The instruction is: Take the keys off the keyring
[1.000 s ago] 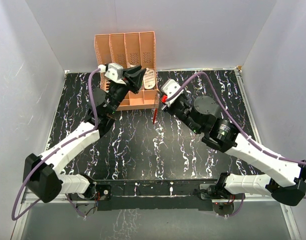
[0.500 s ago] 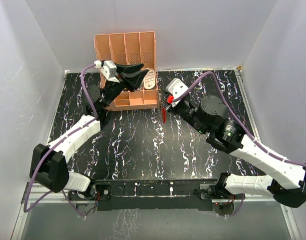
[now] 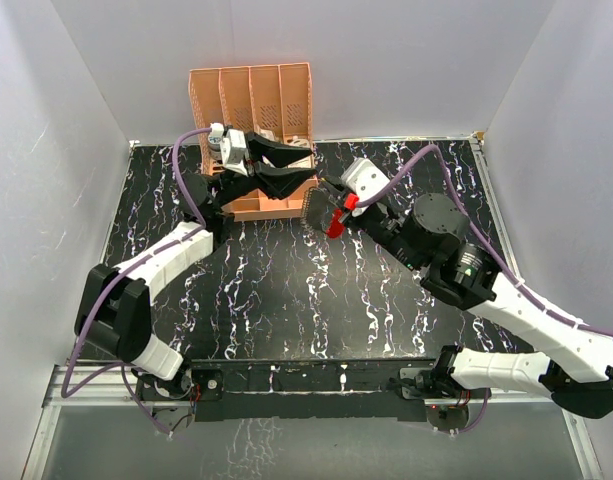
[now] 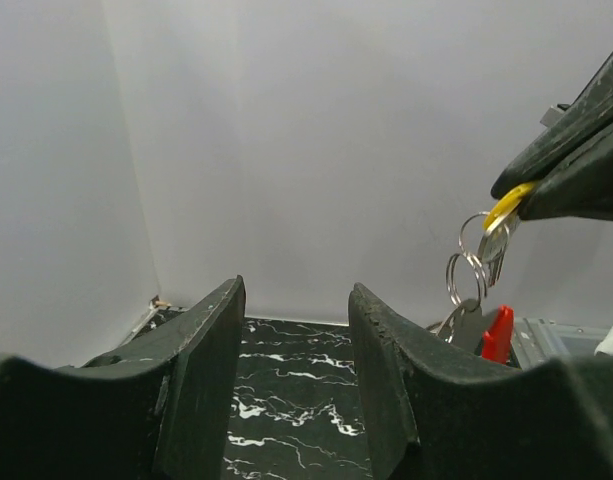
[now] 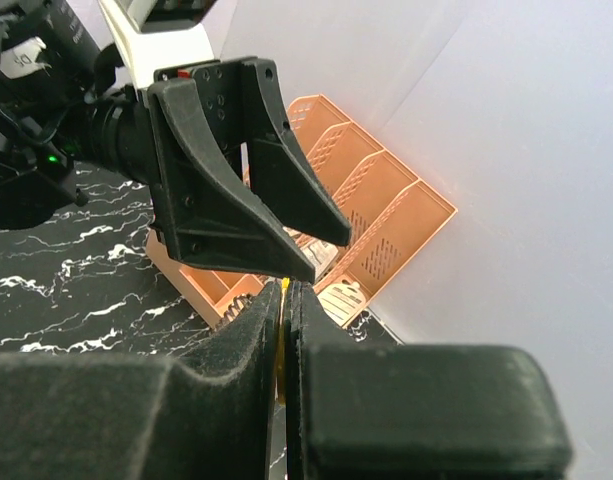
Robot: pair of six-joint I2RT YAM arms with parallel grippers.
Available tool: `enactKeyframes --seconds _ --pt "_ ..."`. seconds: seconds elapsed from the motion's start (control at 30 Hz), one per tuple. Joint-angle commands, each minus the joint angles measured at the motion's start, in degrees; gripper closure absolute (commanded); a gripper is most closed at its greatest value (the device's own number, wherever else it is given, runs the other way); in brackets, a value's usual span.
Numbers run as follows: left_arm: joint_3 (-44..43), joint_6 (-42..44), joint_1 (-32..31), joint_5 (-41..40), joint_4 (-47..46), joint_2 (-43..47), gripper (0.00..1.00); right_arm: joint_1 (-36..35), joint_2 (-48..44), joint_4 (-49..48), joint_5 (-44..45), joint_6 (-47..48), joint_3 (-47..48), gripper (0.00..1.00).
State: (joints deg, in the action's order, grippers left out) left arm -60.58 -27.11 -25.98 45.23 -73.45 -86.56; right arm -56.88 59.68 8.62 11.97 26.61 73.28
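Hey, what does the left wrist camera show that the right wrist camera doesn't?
Only the left wrist: the keyring and its red tag hanging below the right gripper. Only the right wrist: the orange rack holding a white oval item. Both: the open left gripper, the yellow key piece pinched by the right gripper, and the marbled table.

keyring (image 4: 472,262): thin bright metal wire, shiny | key (image 4: 507,206): yellow, glossy | left tool (image 4: 294,296): matt black plastic, grainy | desk (image 3: 286,290): glossy black, white marble veining | rack (image 3: 236,90): matt orange plastic, perforated | walls (image 3: 386,60): matt white
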Motion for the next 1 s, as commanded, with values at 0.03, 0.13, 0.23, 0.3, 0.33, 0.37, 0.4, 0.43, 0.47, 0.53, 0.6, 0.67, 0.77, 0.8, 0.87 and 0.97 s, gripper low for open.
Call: enactKeyframes --seconds 0.03,0.13,0.23,0.3,0.33,0.37,0.4,0.43,0.47,0.53,0.6,0.67,0.77,0.8,0.87,0.97 --pt "-2.0 -3.9 0.2 3.0 -8.1 -0.2 0.55 -0.1 -2.1 -4.4 -1.1 -0.8 0.6 1.00" --pt "-2.9 -7.0 0.3 3.5 -12.0 -1.4 0.55 -0.2 -2.2 -4.1 -1.2 -0.9 0.6 1.00" --pt "-4.0 -9.8 0.3 3.9 -14.6 -2.3 0.55 -0.2 -2.3 -4.1 -1.2 -1.0 0.5 1.00" --pt "-4.8 -12.0 0.3 4.5 -16.3 -3.1 0.55 -0.1 -2.4 -4.1 -1.2 -1.0 0.5 1.00" --pt "-5.2 -13.1 0.3 4.9 -17.2 -3.5 0.55 -0.1 -2.4 -4.1 -1.2 -1.0 0.5 1.00" --pt "-5.3 -14.1 0.3 5.4 -17.8 -3.8 0.55 -0.1 -2.4 -4.1 -1.2 -1.0 0.6 1.00" --pt "-5.6 -15.0 0.3 5.7 -18.5 -4.0 0.55 -0.1 -2.4 -4.2 -1.3 -1.0 0.5 1.00" --pt "-5.6 -15.7 0.2 6.0 -19.0 -4.3 0.55 -0.2 -2.3 -4.3 -1.3 -1.0 0.5 1.00" --pt "-5.7 -16.4 0.2 6.3 -19.4 -4.5 0.55 -0.1 -2.3 -4.4 -1.3 -1.0 0.5 1.00" --pt "-5.5 -17.6 0.2 6.9 -20.3 -4.7 0.56 -0.2 -2.1 -4.4 -1.4 -1.0 0.6 1.00" --pt "-5.2 -18.2 0.2 7.3 -20.8 -4.5 0.56 -0.1 -1.9 -4.4 -1.4 -0.9 0.7 1.00" --pt "-4.8 -18.6 0.2 7.7 -21.1 -4.3 0.56 -0.2 -1.8 -4.5 -1.5 -0.9 0.9 1.00" --pt "-4.3 -19.3 0.1 8.3 -22.0 -4.1 0.56 -0.1 -1.8 -4.7 -1.6 -0.8 0.9 1.00" --pt "-4.3 -19.4 -0.1 8.5 -22.0 -4.1 0.56 -0.1 -1.8 -4.8 -1.7 -0.9 0.9 1.00" --pt "-4.3 -19.1 -0.5 8.8 -21.8 -4.1 0.56 -0.2 -1.8 -5.0 -1.9 -0.9 0.9 1.00" --pt "-4.0 -18.6 -1.3 9.1 -21.4 -4.2 0.56 -0.1 -1.6 -5.1 -2.0 -1.0 0.8 1.00"
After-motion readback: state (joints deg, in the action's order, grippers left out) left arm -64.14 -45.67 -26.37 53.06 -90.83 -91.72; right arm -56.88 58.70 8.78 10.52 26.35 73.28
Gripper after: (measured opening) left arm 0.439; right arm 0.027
